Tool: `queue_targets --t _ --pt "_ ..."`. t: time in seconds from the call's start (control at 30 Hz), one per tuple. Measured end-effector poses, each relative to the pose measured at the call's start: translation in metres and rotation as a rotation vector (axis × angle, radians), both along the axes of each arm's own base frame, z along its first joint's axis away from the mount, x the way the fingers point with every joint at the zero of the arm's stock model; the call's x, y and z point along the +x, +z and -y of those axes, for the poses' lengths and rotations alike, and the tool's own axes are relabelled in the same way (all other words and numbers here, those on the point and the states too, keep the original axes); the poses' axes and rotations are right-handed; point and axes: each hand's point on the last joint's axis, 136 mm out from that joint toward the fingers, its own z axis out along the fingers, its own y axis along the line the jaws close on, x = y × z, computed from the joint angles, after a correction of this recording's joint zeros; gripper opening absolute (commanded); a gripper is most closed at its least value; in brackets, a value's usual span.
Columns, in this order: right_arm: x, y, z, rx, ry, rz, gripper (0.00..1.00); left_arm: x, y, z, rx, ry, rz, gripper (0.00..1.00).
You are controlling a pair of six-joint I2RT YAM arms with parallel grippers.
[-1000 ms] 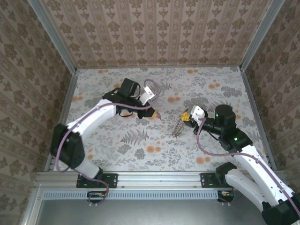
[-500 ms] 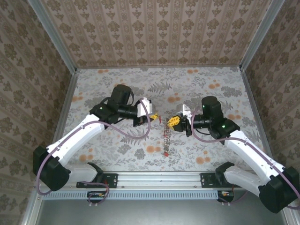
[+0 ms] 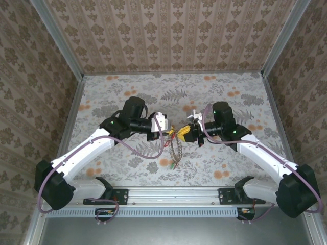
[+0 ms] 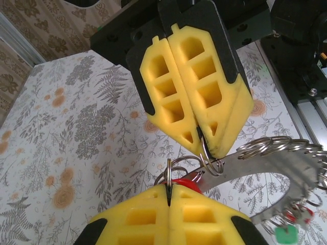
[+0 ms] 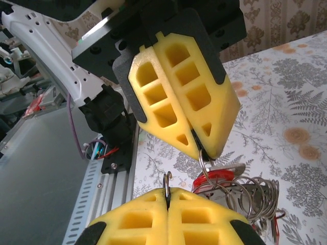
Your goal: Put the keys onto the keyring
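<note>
From above: the two arms meet tip to tip over the middle of the flowered worktop [image 3: 230,163]. The left pincer [image 3: 172,132] and the right pincer [image 3: 183,133] are both closed and almost touch. The keyring [image 3: 175,149], a thin grey loop with a bumpy edge, hangs just below them.

Left wrist view: the left pincer [image 4: 168,196], yellow pads pressed together, is closed on the thin wire loop of a red key [image 4: 186,182]. Opposite it, the right pincer [image 4: 202,135] pinches a small wire ring on the keyring [image 4: 265,163]. The keyring is a flat grey band strung with many little rings. A green key [image 4: 286,236] dangles at its lower end.

Right wrist view: the right pincer [image 5: 167,196] is clamped on a thin wire. The left pincer [image 5: 196,140] holds the red key [image 5: 214,179] beside the keyring's [image 5: 250,191] cluster of rings.
</note>
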Motion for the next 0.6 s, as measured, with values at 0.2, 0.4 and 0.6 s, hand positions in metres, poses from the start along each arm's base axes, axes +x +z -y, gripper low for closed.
queue_targets --t 0.2,0.4,0.6 --pt "0.003 -0.003 -0.001 -0.005 -0.002 -0.020 0.00 -0.003 -0.001 0.003 -0.008 -0.029 0.038 0.00" --pt "0.006 -0.010 -0.003 -0.015 -0.007 -0.061 0.00 -0.008 -0.009 0.001 -0.004 -0.047 0.066 0.00" --pt "0.011 -0.013 -0.003 -0.020 -0.017 -0.099 0.00 -0.012 -0.009 -0.001 -0.002 -0.067 0.142 0.00"
